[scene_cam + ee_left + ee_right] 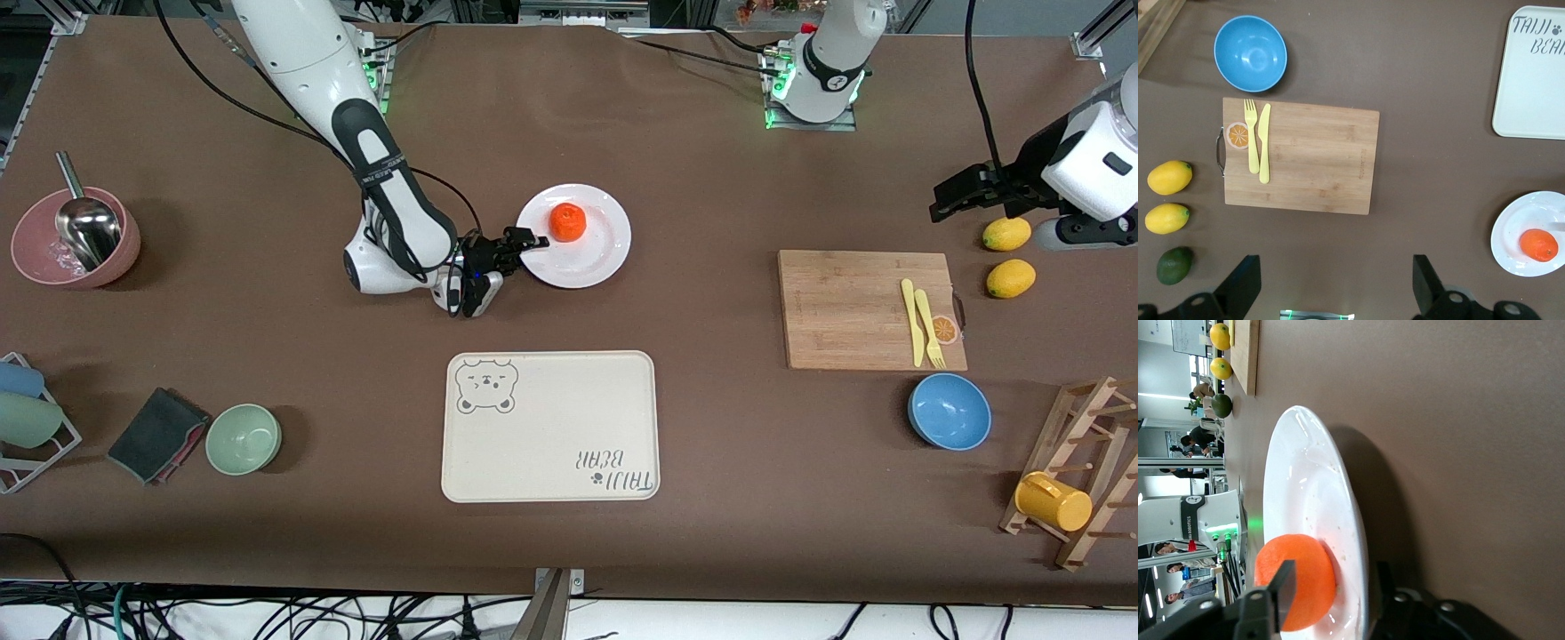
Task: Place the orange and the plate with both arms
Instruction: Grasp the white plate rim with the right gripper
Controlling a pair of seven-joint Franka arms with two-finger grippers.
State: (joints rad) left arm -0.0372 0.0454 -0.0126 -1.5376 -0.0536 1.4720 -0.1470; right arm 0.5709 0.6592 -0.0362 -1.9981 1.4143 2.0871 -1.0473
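Observation:
The orange sits on the white plate in the middle of the table, toward the robots' bases. My right gripper is low at the plate's rim on the right arm's side. In the right wrist view its jaws straddle the rim of the plate. One finger is above the plate, in front of the orange, with a gap left to the plate's surface. My left gripper hangs open and empty over the left arm's end of the table, and its wrist view shows plate and orange from afar.
A cream bear tray lies nearer the camera than the plate. A wooden board with a yellow knife and fork, a blue bowl and two lemons are toward the left arm's end. A green bowl and a pink bowl stand at the right arm's end.

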